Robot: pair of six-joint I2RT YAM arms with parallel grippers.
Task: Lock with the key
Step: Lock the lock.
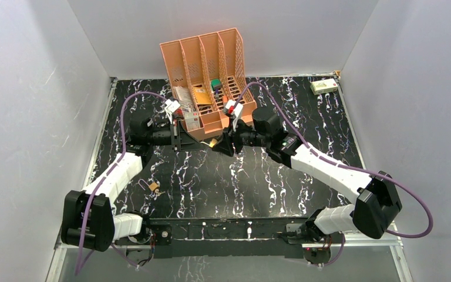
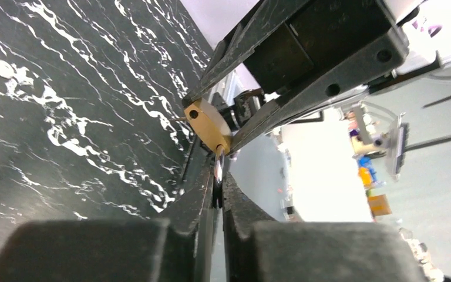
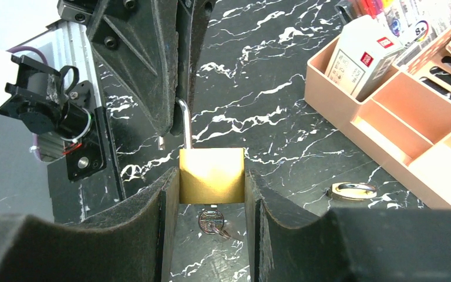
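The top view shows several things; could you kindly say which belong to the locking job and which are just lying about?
Job: padlock, clamped in the right pincer; its shackle, pinched by the left pincer; key, showing below the padlock.
Lying about: orange desk organiser; second small padlock; small box, far right.

The orange organizer (image 1: 208, 59) blocks room behind the padlock (image 3: 211, 175); the table (image 1: 229, 182) nearer the bases lies open.

Padlocks: two confirmed, the held padlock (image 3: 211, 175) above mid-bench and the loose padlock (image 1: 152, 187) toward the near left corner. Key (image 3: 211, 222): one. Orange organiser (image 1: 172, 61), far edge: one, with four upright slots. Small box (image 1: 323, 86), far right corner: one. Metal ring-shaped piece (image 3: 352, 190): one, kind undetermined.
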